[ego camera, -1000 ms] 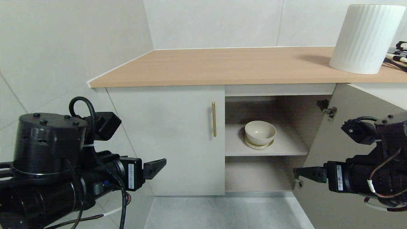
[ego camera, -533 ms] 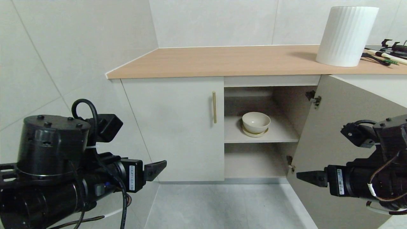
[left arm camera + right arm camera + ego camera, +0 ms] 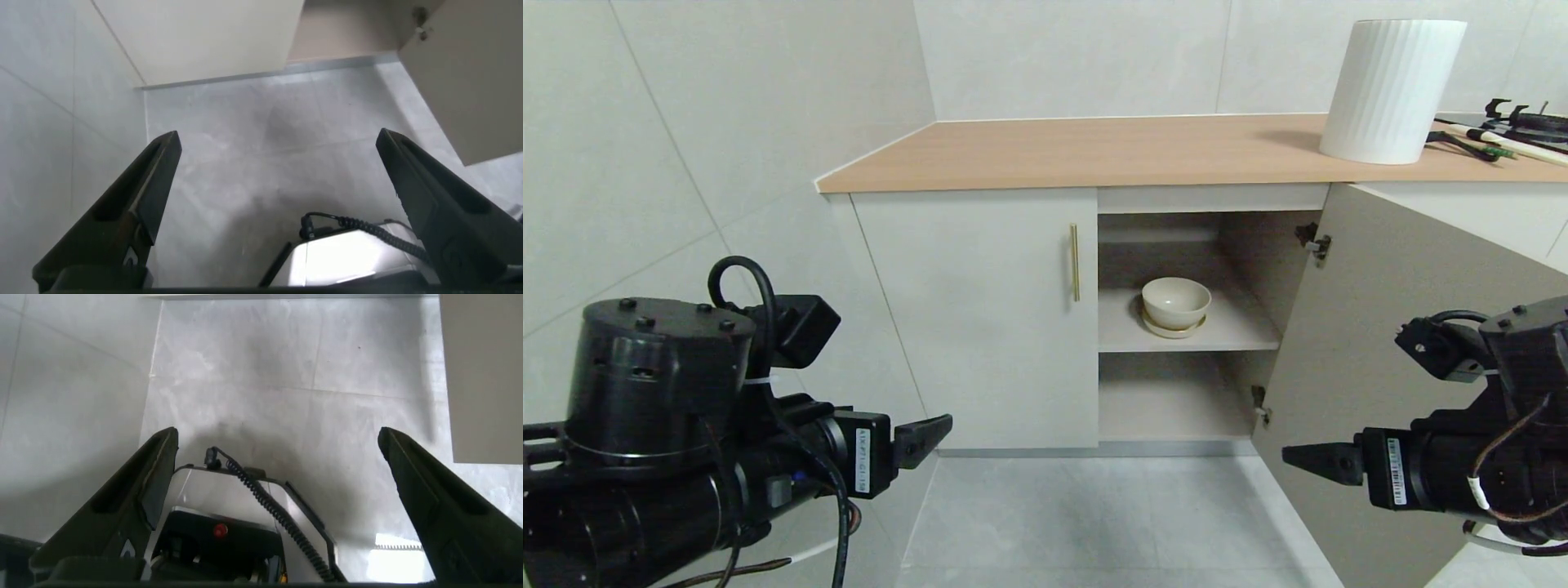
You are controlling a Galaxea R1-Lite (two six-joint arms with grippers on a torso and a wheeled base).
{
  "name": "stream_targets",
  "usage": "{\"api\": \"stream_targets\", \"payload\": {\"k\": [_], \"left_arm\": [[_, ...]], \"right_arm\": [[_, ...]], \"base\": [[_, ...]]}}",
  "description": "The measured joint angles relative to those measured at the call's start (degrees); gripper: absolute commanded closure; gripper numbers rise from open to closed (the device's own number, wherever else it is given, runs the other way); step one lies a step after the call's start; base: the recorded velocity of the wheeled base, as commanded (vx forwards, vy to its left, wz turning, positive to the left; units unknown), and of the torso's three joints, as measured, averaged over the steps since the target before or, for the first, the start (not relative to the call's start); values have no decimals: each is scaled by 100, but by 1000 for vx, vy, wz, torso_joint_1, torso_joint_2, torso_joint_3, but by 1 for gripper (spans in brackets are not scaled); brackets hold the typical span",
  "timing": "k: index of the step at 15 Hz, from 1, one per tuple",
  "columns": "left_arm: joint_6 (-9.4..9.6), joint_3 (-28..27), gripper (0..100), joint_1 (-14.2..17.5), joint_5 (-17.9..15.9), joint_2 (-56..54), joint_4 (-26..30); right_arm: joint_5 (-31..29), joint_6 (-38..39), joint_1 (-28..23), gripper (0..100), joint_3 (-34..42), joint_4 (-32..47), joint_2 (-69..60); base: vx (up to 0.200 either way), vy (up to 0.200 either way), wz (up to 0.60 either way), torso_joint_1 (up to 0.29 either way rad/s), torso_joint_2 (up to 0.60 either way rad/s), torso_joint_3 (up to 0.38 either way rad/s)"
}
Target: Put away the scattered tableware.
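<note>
The left gripper (image 3: 278,140) has its fingers (image 3: 122,216) spread wide with nothing between them, only bare floor (image 3: 1094,523) beneath. The right gripper (image 3: 278,434) is just as wide open and just as empty. Both are held low in front of the cabinet (image 3: 980,310), well apart from it, the left one before the closed door and the right one beside the inner face of the open door (image 3: 1347,327). Inside, on the upper shelf (image 3: 1245,333), a cream bowl (image 3: 1176,300) sits upright on a small plate (image 3: 1174,331), near the front edge and clear of the walls; the lower shelf (image 3: 1168,404) holds nothing I can make out. Above, the countertop (image 3: 1094,151) carries a white ribbed container (image 3: 1392,90) and, at its far right end, some long-handled items (image 3: 1503,135) too small to identify. With the bowl and plate stowed and both grippers free, the placing step looks done. What seems left is either shutting the open door or fetching more pieces, if those long items are tableware. Closing would likely fall to the right arm, which would have to get round to the door's outer face, or catch its free edge, and swing it toward the opening without pinching itself against the frame.
</note>
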Motion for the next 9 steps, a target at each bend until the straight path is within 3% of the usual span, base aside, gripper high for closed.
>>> {"api": "stream_targets", "payload": {"k": [3, 9], "left_arm": [[22, 13, 0, 2, 0, -2, 2], [27, 28, 0, 2, 2, 0, 0]], "right_arm": [[-2, 0, 0, 0, 0, 10, -9], [0, -460, -2, 0, -68, 955, -256]], "base": [[0, 0, 0, 0, 0, 0], [0, -200, 0, 2, 4, 1]]}}
